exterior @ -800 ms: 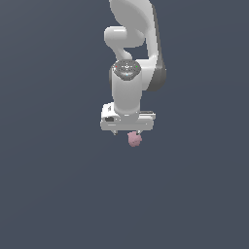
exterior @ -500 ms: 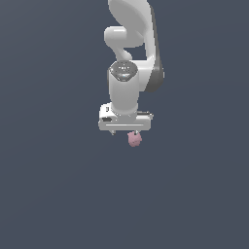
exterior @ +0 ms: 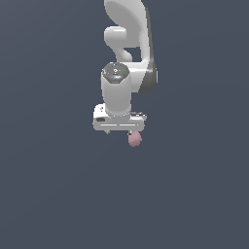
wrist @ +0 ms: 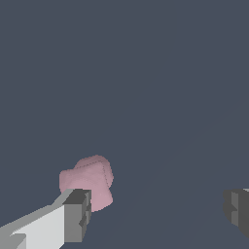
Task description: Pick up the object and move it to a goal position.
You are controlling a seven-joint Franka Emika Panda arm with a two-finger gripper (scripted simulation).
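Wrist view shows the hand (wrist: 158, 214) spread wide, the pink blob (wrist: 87, 181) beside one finger (wrist: 75, 215), ungripped.

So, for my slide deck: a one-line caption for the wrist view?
Open gripper above a plain grey surface, the pink object just beyond one fingertip.

White arm (exterior: 127, 48) pointing down, fingers (wrist: 78, 214) spread wide apart.

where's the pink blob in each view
Exterior view: the pink blob sits just under the pincer, toward the exterior view's right end of it.
Wrist view: the blob lies beside one grey fingertip; the other fingertip is far off, jaws wide apart.
Shared landmark: the pincer.
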